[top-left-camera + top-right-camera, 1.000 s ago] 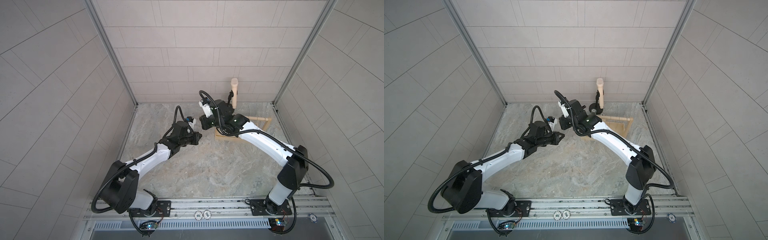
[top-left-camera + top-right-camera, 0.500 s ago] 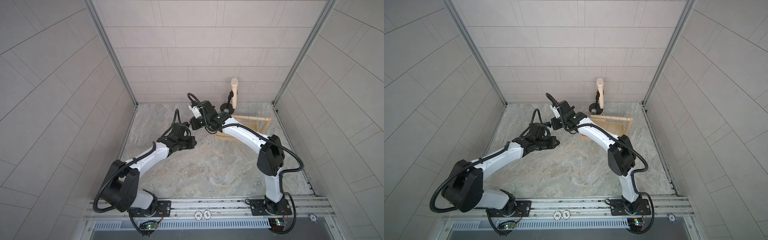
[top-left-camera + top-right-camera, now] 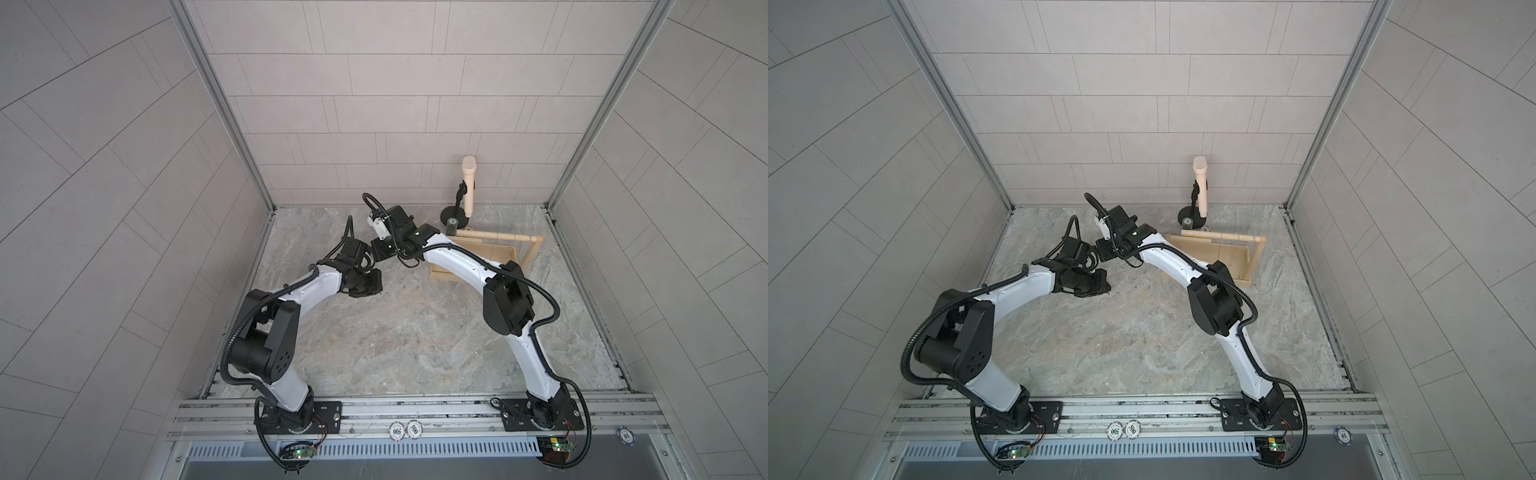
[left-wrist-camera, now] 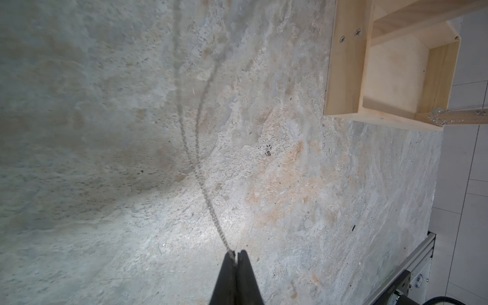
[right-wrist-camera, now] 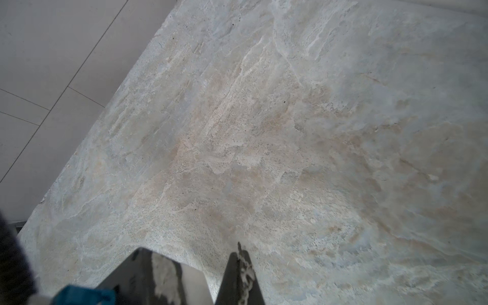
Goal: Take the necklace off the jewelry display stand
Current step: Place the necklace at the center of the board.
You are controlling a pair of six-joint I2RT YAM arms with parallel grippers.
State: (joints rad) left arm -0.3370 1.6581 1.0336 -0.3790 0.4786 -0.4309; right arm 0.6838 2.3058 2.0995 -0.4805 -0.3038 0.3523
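Silver chain links are pinched between the tips of the left gripper [image 4: 237, 260]. Its two dark fingers are pressed together, with nothing between them but the chain. From that pinch the necklace [image 4: 208, 203] runs away over the stone, blurred, and splits into two strands before it leaves the left wrist view. The right gripper [image 5: 239, 261] is clenched the same way, its fingers meeting on a short run of chain links caught between them.

Both grippers therefore grasp the necklace, and it is off the stand [image 4: 343, 79], held over the table [image 3: 415, 332]. Whether its slack touches the stone I cannot tell.

In both top views the two grippers sit close together over the far part of the table, left of its middle. The right one is a little farther back, and the chain is too thin to make out there.

The stand, of pale wood, is just to the right of them toward the far right corner, and neither gripper touches it. The right forearm crosses above the near left part of its tray. Its round bar [image 3: 498, 237] lies level over the tray, joined to an upright frame at the right end.

In the left wrist view a glittering strand [image 4: 437, 120] lies across the stand's edge. What it is I cannot tell.

Behind the stand, near the back wall, a cream microphone [image 3: 468, 187] stands upright on a black round base. The table is mottled grey and beige stone, with pale tiled walls on three sides.
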